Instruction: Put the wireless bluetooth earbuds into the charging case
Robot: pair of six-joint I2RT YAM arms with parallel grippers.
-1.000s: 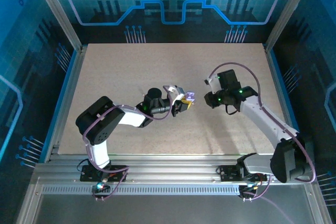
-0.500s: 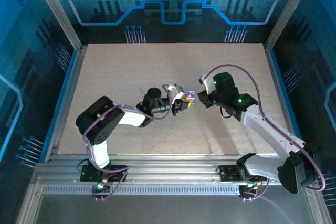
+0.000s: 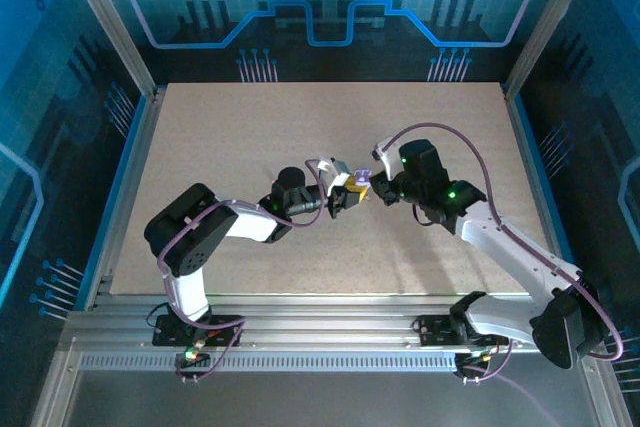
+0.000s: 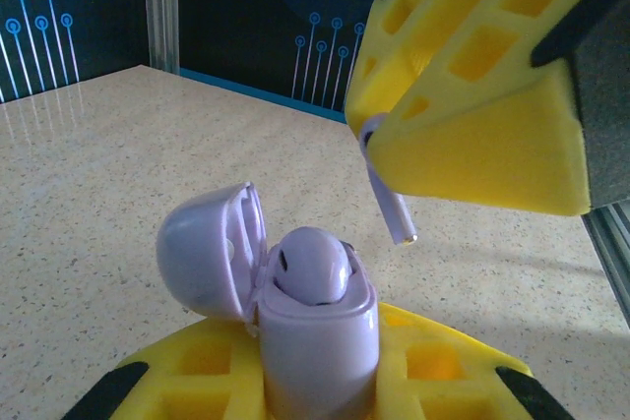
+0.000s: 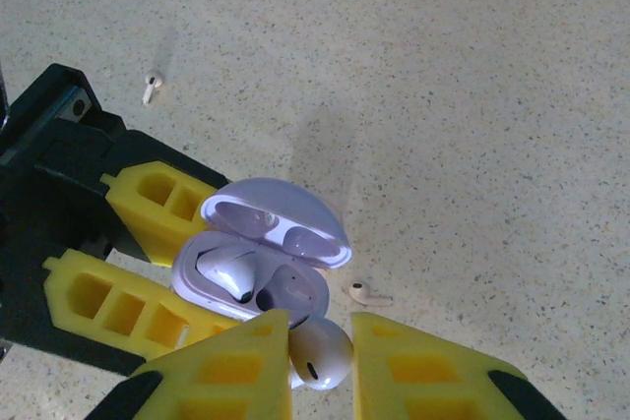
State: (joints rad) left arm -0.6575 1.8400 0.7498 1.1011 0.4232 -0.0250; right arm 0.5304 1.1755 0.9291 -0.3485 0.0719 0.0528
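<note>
The charging case (image 4: 315,341) is lavender, open and held clear of the bench (image 5: 472,95) near its middle. Its lid (image 5: 276,218) is hinged back, away from the right arm, so both pockets face the approaching tool. One seated earbud (image 5: 228,272) occupies the pocket nearer the left arm. The vacant pocket (image 5: 293,290) lies beside it on the side facing the right arm.

The left pincer (image 3: 347,193) is closed on the case base from both sides. This grip appears intended to present the case at a fixed height and angle, leaving the opening unobstructed.

The right pincer (image 5: 320,333) is closed on the second earbud (image 5: 320,361), clamping the bulb between its yellow fingers. The stem (image 4: 391,206) points down toward the case. The earbud hangs just beside the vacant pocket and is not yet touching it.

Judged stage: final approach for the second insertion. The stem must align with the pocket before release.

A small pale piece (image 5: 366,292) lies on the bench below the case and another (image 5: 151,89) lies farther off. What they are cannot be determined.
</note>
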